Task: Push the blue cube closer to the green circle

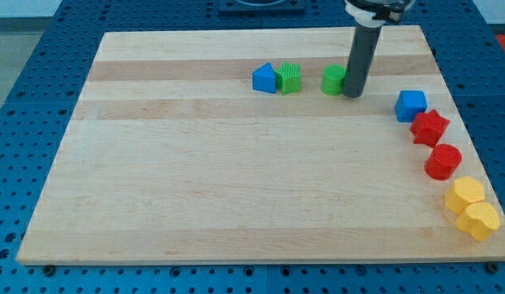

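Resting upper right of frame, my tip [353,95] touches green circle [333,80]; blue cube [411,105], sits apart, slightly skewed, no long axis; no fingers

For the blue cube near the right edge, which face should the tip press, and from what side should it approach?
Press the blue cube on its right-hand face, coming in from the view's right, so it slides left and slightly up toward the green circle. My tip now sits beside the circle's right side, between the two, so it probably must loop around first. The red star touches the cube's lower right, leaving little room.
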Controlling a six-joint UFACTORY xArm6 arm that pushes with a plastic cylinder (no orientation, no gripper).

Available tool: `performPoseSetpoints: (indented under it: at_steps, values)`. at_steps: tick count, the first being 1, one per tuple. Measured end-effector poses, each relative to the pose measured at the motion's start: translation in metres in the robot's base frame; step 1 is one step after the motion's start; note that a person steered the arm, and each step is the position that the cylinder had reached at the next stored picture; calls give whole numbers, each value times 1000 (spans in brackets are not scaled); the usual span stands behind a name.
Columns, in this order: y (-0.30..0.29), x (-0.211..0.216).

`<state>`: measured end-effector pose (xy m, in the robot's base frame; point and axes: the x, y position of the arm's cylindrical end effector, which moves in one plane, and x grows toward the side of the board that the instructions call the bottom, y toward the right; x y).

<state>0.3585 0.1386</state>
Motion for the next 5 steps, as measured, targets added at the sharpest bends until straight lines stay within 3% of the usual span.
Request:
performPoseSetpoints:
  at_steps: [3,5]
  values:
    - [-14,0]
    - [56,0]
